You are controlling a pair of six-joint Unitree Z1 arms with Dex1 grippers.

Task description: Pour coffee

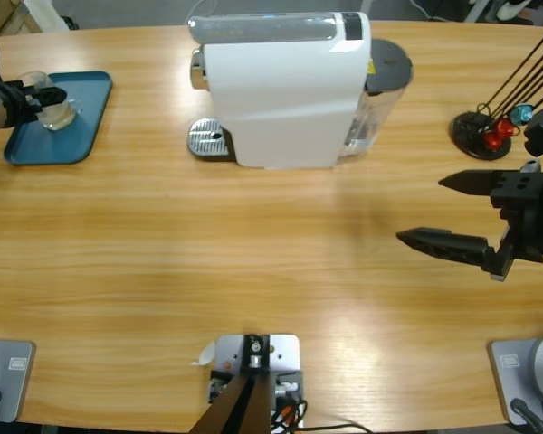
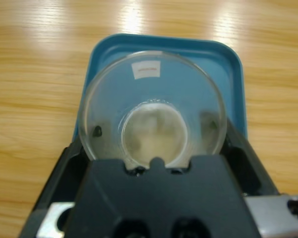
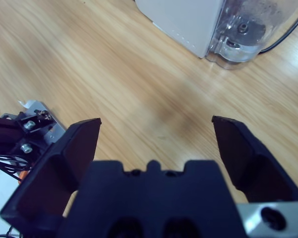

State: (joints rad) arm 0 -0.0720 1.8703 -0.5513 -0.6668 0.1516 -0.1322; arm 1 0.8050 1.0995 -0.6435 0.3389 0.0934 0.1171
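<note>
A small clear glass (image 1: 56, 110) stands upright on a blue tray (image 1: 36, 149) at the table's far left. My left gripper (image 1: 41, 98) reaches in from the left edge with its jaws shut on the glass's sides. From above, the left wrist view looks into the glass (image 2: 149, 79), where a shallow pale tan layer of coffee (image 2: 154, 134) covers the bottom, and the tray (image 2: 228, 64) shows behind it. My right gripper (image 1: 421, 210) hovers over bare table at the right, open with nothing between its fingers; the right wrist view shows the right gripper (image 3: 156, 124) the same way.
A white coffee machine (image 1: 281, 90) stands at the back middle, with a metal drip plate (image 1: 208, 140) on its left and a clear water tank (image 1: 380, 99) on its right. A black wire stand with capsules (image 1: 489, 131) is at the back right.
</note>
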